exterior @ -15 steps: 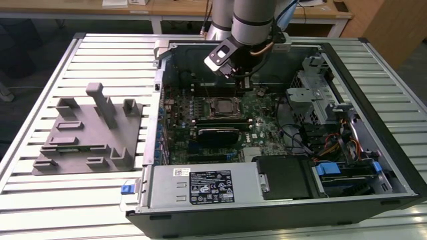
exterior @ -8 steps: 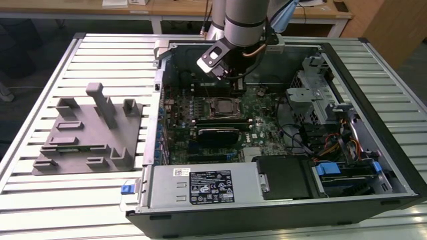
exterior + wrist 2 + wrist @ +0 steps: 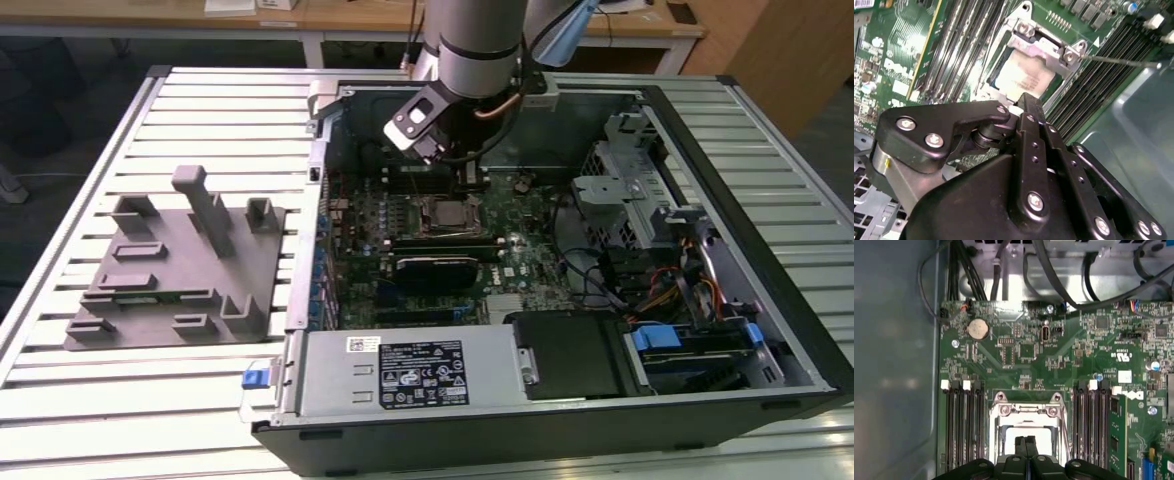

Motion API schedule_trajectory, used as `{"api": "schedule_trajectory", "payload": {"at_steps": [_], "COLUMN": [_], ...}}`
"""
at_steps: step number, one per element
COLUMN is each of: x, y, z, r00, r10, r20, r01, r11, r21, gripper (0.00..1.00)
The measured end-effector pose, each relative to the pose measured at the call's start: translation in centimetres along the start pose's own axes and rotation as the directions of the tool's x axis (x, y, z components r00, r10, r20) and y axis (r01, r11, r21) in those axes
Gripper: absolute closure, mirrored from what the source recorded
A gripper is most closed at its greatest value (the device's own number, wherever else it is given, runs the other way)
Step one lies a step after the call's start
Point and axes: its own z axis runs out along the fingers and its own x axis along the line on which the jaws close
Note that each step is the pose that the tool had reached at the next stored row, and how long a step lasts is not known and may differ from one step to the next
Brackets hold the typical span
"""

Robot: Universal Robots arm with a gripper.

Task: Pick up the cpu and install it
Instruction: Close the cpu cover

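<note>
The cpu (image 3: 1015, 433) is a pale square lying flat inside the square metal socket frame (image 3: 1026, 411) on the green motherboard (image 3: 1024, 347). In the second wrist view the cpu (image 3: 1026, 75) shows blurred under the frame's raised metal edge (image 3: 1046, 47). My gripper (image 3: 1026, 440) hovers just above it, its two black fingers (image 3: 1021, 452) pressed together with nothing between them. In the exterior view the gripper (image 3: 447, 160) hangs inside the open computer case over the socket (image 3: 447, 212).
A thin wire lever (image 3: 1119, 61) sticks out beside the socket. Memory slots (image 3: 961, 425) flank it on both sides. A grey fixture (image 3: 174, 265) lies on the slatted table at the exterior view's left. A black module (image 3: 434, 270), power supply (image 3: 400, 375) and drive cage (image 3: 641, 190) crowd the case.
</note>
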Motion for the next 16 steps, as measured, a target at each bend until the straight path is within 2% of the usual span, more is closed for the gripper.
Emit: {"api": "schedule_trajectory", "payload": {"at_steps": [6, 14, 16], "x": [-0.09, -0.12, -0.12], "y": [-0.73, -0.77, -0.77], "z": [0.30, 0.35, 0.35], "r00": [1.0000, 1.0000, 0.9997], "r10": [0.002, 0.000, -0.024], "r20": [0.0011, 0.0036, 0.0039], "r01": [-0.002, 0.000, 0.024], "r11": [1.0000, 1.0000, 0.9997], "r21": [0.0001, 0.0000, 0.0010], "gripper": [0.89, 0.89, 0.89]}}
